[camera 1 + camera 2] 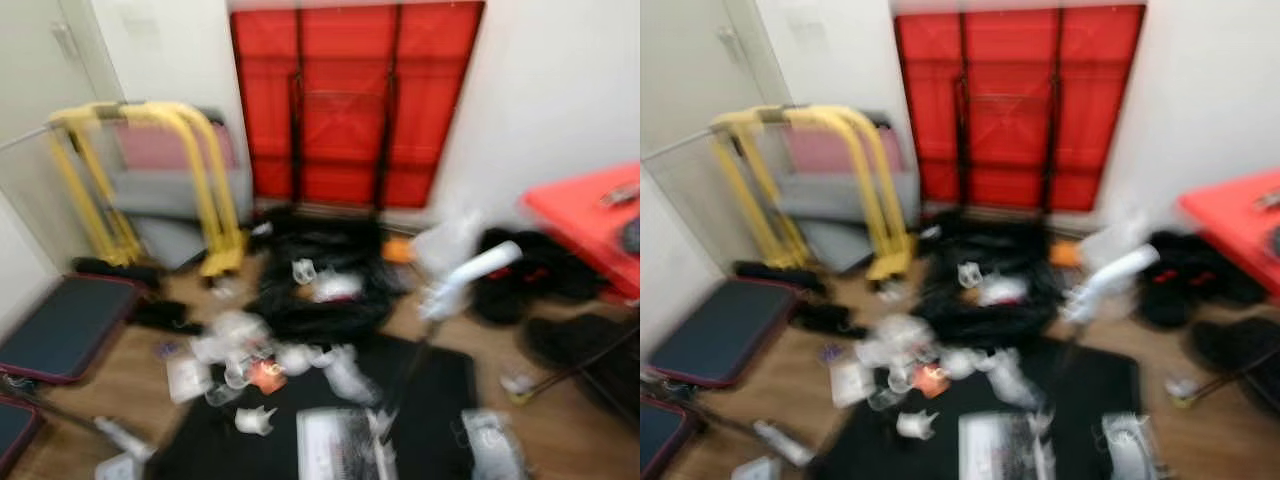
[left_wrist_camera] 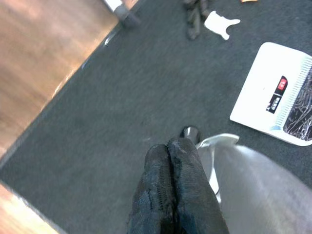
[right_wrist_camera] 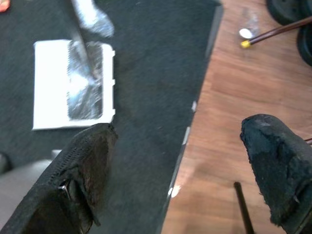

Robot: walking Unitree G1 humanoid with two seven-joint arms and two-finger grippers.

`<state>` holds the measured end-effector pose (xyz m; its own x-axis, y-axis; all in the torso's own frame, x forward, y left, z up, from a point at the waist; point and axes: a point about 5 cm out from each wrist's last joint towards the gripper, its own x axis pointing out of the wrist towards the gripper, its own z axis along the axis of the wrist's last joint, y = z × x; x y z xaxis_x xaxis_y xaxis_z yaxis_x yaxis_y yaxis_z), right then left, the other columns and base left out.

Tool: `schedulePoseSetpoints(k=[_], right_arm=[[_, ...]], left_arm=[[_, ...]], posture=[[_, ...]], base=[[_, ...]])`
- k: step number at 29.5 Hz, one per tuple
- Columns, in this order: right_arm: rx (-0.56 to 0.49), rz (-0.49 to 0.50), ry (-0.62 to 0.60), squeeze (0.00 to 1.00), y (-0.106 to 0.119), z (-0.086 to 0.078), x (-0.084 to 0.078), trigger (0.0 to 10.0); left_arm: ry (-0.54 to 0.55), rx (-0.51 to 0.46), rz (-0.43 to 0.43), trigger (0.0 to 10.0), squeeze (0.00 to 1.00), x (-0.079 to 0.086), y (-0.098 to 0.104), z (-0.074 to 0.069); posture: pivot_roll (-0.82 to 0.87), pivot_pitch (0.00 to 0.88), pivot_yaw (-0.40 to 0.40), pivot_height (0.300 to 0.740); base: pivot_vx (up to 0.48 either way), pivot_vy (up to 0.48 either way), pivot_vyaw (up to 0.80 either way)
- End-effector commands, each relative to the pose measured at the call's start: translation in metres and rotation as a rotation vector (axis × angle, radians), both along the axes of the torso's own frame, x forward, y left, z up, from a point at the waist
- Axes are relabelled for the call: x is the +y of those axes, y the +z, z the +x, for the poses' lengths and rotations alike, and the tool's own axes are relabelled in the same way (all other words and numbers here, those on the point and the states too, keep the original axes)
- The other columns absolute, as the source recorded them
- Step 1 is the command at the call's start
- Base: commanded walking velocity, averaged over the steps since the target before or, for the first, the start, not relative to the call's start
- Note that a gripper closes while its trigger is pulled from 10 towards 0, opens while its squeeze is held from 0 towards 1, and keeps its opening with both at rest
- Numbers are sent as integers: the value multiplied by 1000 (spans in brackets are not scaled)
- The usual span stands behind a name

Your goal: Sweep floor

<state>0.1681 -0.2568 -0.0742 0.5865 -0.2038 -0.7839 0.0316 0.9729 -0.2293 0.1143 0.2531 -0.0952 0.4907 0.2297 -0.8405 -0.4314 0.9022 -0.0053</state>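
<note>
Though blurred — dark mat (image 1: 440, 390) on littered wood floor (image 3: 229, 122); left gripper (image 2: 173, 156) closed and empty, right gripper (image 3: 178, 151) agape.

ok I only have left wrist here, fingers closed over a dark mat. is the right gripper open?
Observer: Yes, the right gripper is open and empty, over the mat edge where it meets wooden floor.
Operator: Where's the mess?
Observer: Head views are blurred, but white litter lies scattered at the mat's far edge, left of centre.
Operator: Anything beyond it?
Observer: A red folded table leaning on the wall.
</note>
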Motion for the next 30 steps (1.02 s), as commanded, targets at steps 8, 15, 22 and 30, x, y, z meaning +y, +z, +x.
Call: schedulePoseSetpoints(k=[8, 15, 22, 30], right_arm=[[-153, 60, -1, 0, 8, 8, 0, 10000], [-191, 202, 174, 0, 12, 15, 14, 10000], [-208, 168, 314, 0, 16, 19, 19, 10000], [-634, 86, 192, 0, 128, 154, 11, 10000]], left_arm=[[14, -198, 44, 10000, 0, 16, 25, 48], [-191, -349, 220, 10000, 0, 37, 61, 91], [-232, -439, 233, 10000, 0, 32, 70, 101], [-451, -762, 248, 10000, 0, 4, 111, 130]], posture=[[-129, 0, -9, 740], [-124, 0, -6, 740], [-133, 0, -2, 740], [-123, 0, -20, 740]], base=[[0, 0, 0], [0, 0, 0], [0, 0, 0], [0, 0, 395]])
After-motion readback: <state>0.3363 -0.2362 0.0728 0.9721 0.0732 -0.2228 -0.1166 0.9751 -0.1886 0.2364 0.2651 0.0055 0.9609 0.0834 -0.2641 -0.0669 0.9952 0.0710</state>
